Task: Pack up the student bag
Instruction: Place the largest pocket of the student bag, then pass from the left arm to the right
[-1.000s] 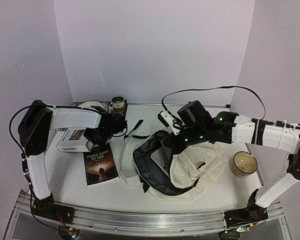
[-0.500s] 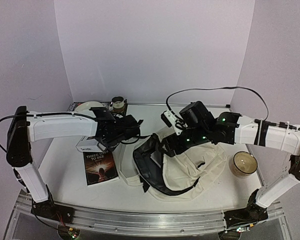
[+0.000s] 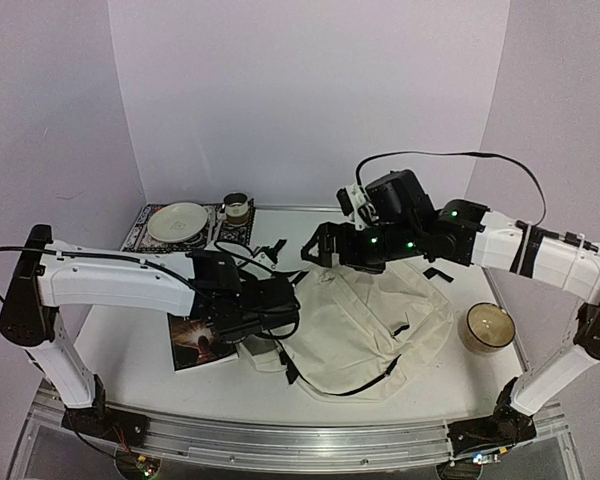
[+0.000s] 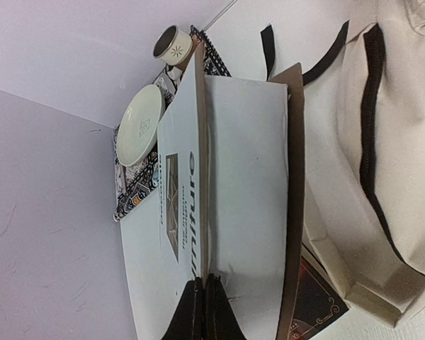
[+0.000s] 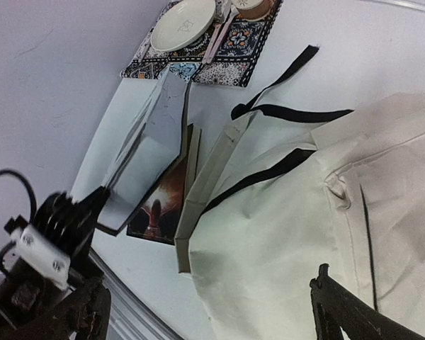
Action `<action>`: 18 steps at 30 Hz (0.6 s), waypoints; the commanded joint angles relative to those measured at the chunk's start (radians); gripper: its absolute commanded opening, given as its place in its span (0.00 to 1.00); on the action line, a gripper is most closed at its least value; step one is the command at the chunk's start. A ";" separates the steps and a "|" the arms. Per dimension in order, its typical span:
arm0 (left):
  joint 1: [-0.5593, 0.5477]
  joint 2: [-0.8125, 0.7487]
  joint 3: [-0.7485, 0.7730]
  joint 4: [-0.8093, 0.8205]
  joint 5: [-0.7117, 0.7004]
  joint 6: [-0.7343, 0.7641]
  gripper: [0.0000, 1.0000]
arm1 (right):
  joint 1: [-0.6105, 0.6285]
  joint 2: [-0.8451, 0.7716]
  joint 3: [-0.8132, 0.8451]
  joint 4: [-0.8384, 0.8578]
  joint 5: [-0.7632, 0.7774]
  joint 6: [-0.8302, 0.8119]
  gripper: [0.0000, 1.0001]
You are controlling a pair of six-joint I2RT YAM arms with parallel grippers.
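Observation:
The student bag (image 3: 375, 320), cream with black straps, lies flat at the table's centre right, its flap down. My left gripper (image 3: 255, 302) hangs just left of it, shut on the cover of a white hardcover book (image 4: 244, 184). The book shows edge-on in the left wrist view, with the bag (image 4: 404, 134) close on its right. Above the bag's far left edge hovers my right gripper (image 3: 322, 248), open and holding nothing. In the right wrist view its fingers (image 5: 343, 312) straddle the bag (image 5: 304, 212), and the book (image 5: 142, 145) hangs to the left.
A dark-covered book (image 3: 195, 342) lies on the table under the left arm. At the back left sit a patterned mat (image 3: 140, 232), a plate (image 3: 178, 220) and a cup (image 3: 237, 208). A bowl stands right of the bag.
My right gripper let go of the bag's opening, opened wide and drew up and back; the flap dropped shut. My left arm swung right with the book to the bag's left edge.

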 commanded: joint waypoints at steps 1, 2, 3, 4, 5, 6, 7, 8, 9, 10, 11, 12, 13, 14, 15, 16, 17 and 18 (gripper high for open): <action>-0.061 -0.013 -0.012 0.002 -0.155 -0.034 0.00 | -0.041 0.076 0.022 0.079 -0.100 0.178 0.98; -0.072 -0.008 -0.016 0.003 -0.164 -0.034 0.00 | -0.042 0.090 0.031 0.102 -0.119 0.194 0.98; -0.084 -0.002 -0.020 0.005 -0.173 -0.034 0.00 | -0.044 0.107 0.041 0.119 -0.138 0.208 0.98; -0.099 0.002 -0.024 0.007 -0.183 -0.035 0.00 | -0.044 0.123 0.052 0.127 -0.154 0.218 0.98; -0.115 0.005 -0.031 0.012 -0.195 -0.035 0.00 | -0.044 0.140 0.064 0.134 -0.173 0.228 0.98; -0.127 0.006 -0.039 0.017 -0.204 -0.035 0.00 | -0.045 0.161 0.075 0.140 -0.195 0.236 0.98; -0.138 0.007 -0.047 0.023 -0.211 -0.033 0.00 | -0.046 0.183 0.085 0.144 -0.218 0.243 0.98; -0.145 0.005 -0.055 0.035 -0.211 -0.022 0.00 | -0.045 0.204 0.097 0.148 -0.237 0.250 0.98; -0.148 0.000 -0.065 0.058 -0.202 0.001 0.00 | -0.045 0.221 0.107 0.157 -0.255 0.259 0.98; -0.151 -0.006 -0.076 0.086 -0.186 0.030 0.00 | -0.045 0.235 0.112 0.169 -0.271 0.269 0.98; -0.153 -0.021 -0.096 0.136 -0.169 0.076 0.00 | -0.045 0.250 0.114 0.185 -0.289 0.279 0.98; -0.154 -0.041 -0.121 0.195 -0.142 0.128 0.00 | -0.045 0.261 0.113 0.211 -0.306 0.289 0.98; -0.155 -0.062 -0.145 0.251 -0.118 0.175 0.00 | -0.046 0.268 0.112 0.233 -0.318 0.300 0.98; -0.157 -0.085 -0.168 0.305 -0.098 0.216 0.00 | -0.046 0.276 0.111 0.250 -0.329 0.310 0.98; -0.157 -0.107 -0.188 0.343 -0.086 0.243 0.00 | -0.046 0.285 0.113 0.261 -0.337 0.317 0.98; -0.157 -0.128 -0.203 0.370 -0.080 0.265 0.00 | -0.045 0.294 0.116 0.269 -0.344 0.323 0.98; -0.156 -0.143 -0.212 0.387 -0.075 0.280 0.00 | -0.046 0.301 0.120 0.272 -0.351 0.326 0.98; -0.157 -0.152 -0.217 0.399 -0.072 0.301 0.00 | -0.046 0.310 0.124 0.277 -0.357 0.330 0.98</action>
